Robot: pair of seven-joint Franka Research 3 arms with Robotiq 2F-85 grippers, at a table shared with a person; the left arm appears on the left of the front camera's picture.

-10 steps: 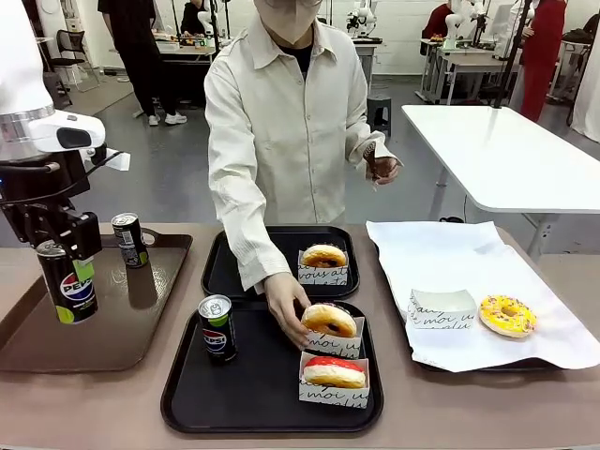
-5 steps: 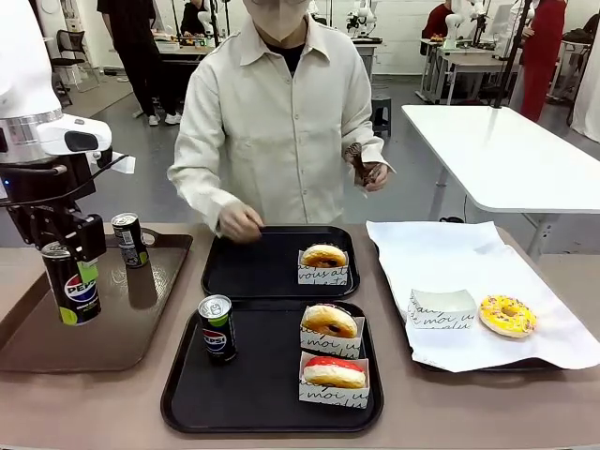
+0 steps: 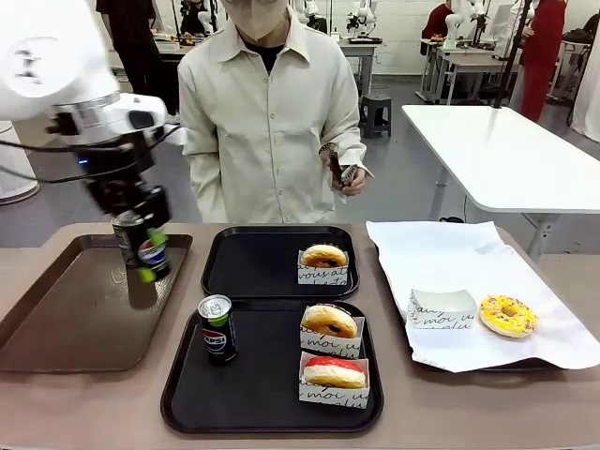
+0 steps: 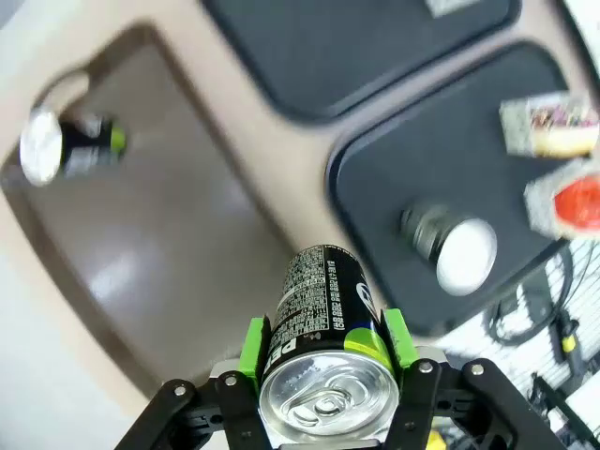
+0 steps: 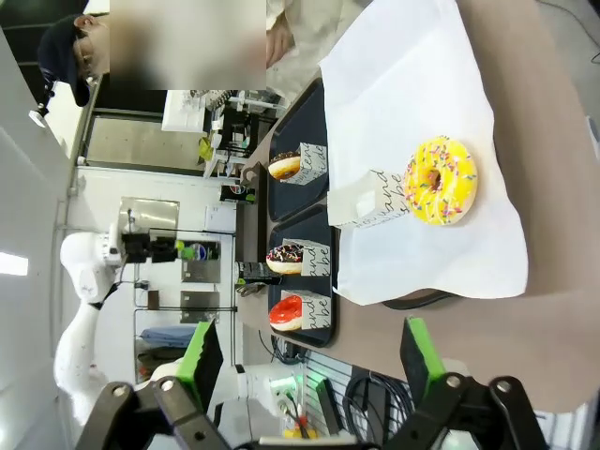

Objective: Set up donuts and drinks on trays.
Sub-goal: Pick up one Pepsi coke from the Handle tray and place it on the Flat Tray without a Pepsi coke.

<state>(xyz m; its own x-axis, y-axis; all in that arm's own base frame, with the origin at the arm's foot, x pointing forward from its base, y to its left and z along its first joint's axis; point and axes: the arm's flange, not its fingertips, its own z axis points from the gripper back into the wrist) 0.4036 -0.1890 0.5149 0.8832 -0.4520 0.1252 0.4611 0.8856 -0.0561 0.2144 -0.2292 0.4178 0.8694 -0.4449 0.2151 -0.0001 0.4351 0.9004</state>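
Observation:
My left gripper is shut on a black Pepsi can, tilted in the air over the far right corner of the brown tray. In the left wrist view that can sits between the green pads. The near black tray holds a standing can, a golden boxed donut and a red-iced boxed donut. The far black tray holds one boxed donut. My right gripper is open and holds nothing, well above the table.
Another can stands on the brown tray. A white-paper-lined tray at the right carries an empty box and a yellow-sprinkled donut. The person stands at the far side holding a chocolate donut.
My left arm has carried the can to the right, from the brown tray's left side to its far right corner. The person's hand has left the trays.

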